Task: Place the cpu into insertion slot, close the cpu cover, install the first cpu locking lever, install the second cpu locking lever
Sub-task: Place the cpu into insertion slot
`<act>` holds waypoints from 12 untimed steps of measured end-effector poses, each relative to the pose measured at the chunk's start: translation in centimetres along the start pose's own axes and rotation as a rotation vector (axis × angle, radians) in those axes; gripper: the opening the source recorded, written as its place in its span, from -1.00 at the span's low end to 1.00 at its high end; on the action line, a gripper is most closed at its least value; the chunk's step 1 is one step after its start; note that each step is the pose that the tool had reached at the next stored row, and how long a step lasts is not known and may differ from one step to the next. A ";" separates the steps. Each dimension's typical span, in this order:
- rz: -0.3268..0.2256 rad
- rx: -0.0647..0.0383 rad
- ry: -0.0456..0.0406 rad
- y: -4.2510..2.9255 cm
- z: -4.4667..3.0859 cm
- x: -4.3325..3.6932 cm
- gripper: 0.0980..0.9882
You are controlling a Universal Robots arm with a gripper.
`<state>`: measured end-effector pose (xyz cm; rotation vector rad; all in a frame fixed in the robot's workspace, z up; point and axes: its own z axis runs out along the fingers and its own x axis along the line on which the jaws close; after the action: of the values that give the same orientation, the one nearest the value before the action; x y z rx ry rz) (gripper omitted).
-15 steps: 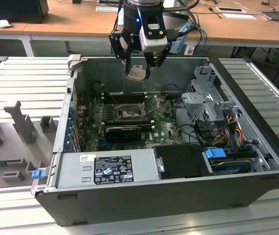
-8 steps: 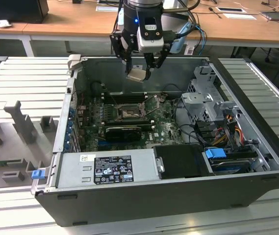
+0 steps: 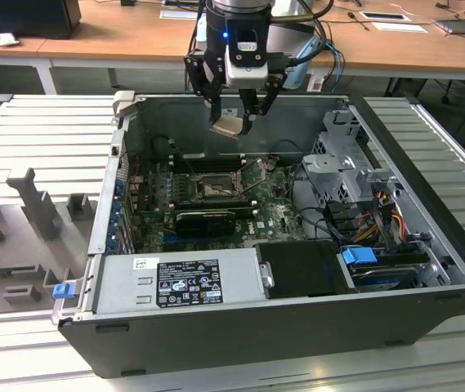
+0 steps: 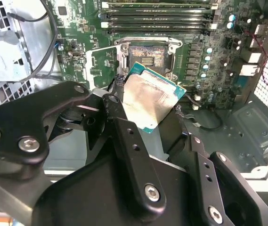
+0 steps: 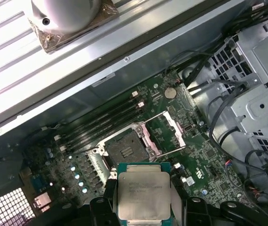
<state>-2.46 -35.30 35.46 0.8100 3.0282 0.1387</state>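
Note:
My gripper (image 3: 230,121) hangs above the open computer case, shut on the cpu (image 3: 227,125), which it holds tilted over the far part of the motherboard. In both wrist views the cpu (image 4: 150,101) (image 5: 143,195) shows its pale metal top between the black fingers (image 4: 124,136) (image 5: 106,205). The insertion slot (image 3: 214,189) (image 4: 148,56) (image 5: 124,149) lies bare below, dark in the middle with a silvery rim. The cpu cover (image 5: 164,134) (image 4: 103,66) stands swung open beside the slot. The cpu is well above the slot and not touching it.
Long black memory slots (image 3: 203,163) (image 4: 157,14) run beside the socket, and a black card (image 3: 206,219) lies on its near side. A power supply (image 3: 175,282), a metal drive cage (image 3: 346,163) and cables (image 3: 379,204) crowd the case. A grey foam tray (image 3: 20,229) sits at the exterior view's left.

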 end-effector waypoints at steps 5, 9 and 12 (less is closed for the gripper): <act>0.034 -0.001 -0.0030 0.00 0.01 0.00 -0.01; 0.053 -0.001 -0.0046 0.00 0.02 0.00 -0.01; 0.066 -0.001 -0.0057 0.00 0.02 0.00 -0.01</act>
<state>-2.46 -35.30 35.44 0.9088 2.9970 0.1383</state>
